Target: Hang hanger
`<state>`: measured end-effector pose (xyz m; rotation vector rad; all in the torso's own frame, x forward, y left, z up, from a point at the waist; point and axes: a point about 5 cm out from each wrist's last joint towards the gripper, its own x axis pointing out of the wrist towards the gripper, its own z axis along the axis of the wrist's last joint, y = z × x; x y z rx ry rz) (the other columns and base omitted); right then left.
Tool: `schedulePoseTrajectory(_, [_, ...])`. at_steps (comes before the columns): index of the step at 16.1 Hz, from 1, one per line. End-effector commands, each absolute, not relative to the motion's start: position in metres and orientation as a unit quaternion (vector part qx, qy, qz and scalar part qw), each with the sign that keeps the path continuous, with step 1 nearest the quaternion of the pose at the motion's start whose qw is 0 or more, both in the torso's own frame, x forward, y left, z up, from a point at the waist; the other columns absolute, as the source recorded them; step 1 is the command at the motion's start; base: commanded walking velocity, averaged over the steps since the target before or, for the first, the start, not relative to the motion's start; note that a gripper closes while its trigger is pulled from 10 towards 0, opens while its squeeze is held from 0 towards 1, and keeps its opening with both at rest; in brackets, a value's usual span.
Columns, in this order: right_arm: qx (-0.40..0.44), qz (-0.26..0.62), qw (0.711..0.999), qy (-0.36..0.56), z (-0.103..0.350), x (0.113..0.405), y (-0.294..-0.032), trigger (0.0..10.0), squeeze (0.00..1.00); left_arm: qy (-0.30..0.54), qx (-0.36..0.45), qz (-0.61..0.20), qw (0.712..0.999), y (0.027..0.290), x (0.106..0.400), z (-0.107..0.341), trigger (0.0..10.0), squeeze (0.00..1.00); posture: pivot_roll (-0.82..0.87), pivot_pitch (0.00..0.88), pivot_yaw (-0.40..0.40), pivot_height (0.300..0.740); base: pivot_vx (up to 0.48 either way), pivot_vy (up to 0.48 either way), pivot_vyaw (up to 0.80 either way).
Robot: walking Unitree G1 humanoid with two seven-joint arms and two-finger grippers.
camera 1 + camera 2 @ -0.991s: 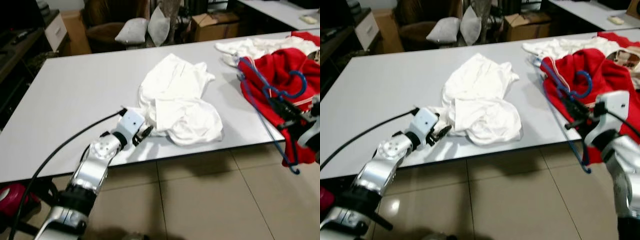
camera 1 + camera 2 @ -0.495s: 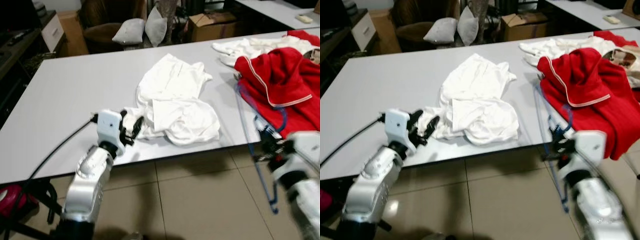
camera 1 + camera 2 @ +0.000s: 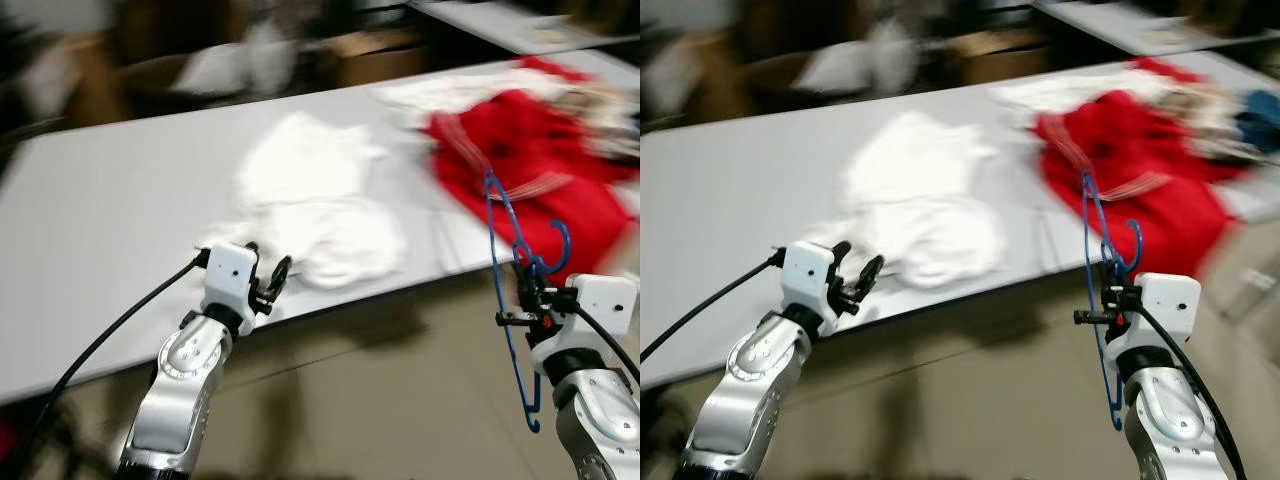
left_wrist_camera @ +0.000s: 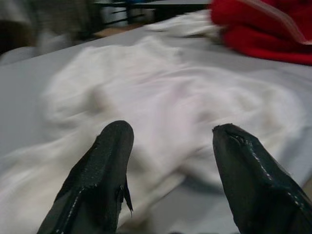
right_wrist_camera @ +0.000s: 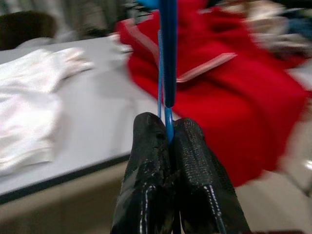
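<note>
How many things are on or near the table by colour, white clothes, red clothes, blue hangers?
White garment piles: 2, one mid-table, one at the far edge.
Red garment: 1.
Blue hanger: 1, pinched in the right gripper.
Total: 4.

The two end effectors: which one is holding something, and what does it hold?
The right end effector: its fingers are shut on the thin blue hanger, lifted off the table. The left end effector is open, facing the white garment.
</note>
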<state>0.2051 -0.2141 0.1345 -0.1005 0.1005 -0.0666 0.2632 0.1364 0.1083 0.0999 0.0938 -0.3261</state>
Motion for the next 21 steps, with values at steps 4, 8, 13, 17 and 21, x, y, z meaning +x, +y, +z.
schedulePoseTrajectory(4, [-0.084, -0.006, 0.994, 0.070, 0.126, 0.203, -0.214, 10.0, 0.00, 0.027, 0.059, -0.152, 0.986, 0.135, 0.264, 0.117, 10.0, 0.00, -0.02, 0.000, 0.067, 0.740, 0.279, 0.000, -0.11])
schedulePoseTrajectory(8, [-0.073, 0.021, 0.995, 0.062, 0.128, 0.200, -0.211, 10.0, 0.00, 0.020, 0.058, -0.132, 0.989, 0.138, 0.261, 0.119, 10.0, 0.00, -0.02, 0.000, 0.046, 0.740, 0.292, 0.000, 0.00])
schedulePoseTrajectory(13, [-0.099, 0.069, 0.992, 0.042, 0.136, 0.208, -0.205, 10.0, 0.00, 0.009, 0.054, -0.119, 0.991, 0.141, 0.260, 0.124, 10.0, 0.00, -0.01, 0.000, 0.030, 0.740, 0.289, 0.000, 0.48])
schedulePoseTrajectory(17, [-0.076, 0.048, 0.995, 0.042, 0.136, 0.210, -0.213, 10.0, 0.00, 0.026, 0.047, -0.123, 0.991, 0.138, 0.261, 0.120, 10.0, 0.00, 0.00, 0.000, 0.032, 0.740, 0.283, 0.000, 0.40])
schedulePoseTrajectory(21, [-0.108, 0.070, 0.991, 0.041, 0.137, 0.217, -0.212, 10.0, 0.00, 0.036, 0.012, -0.130, 0.991, 0.131, 0.270, 0.120, 10.0, 0.00, -0.01, 0.000, 0.037, 0.740, 0.000, 0.000, 0.00])
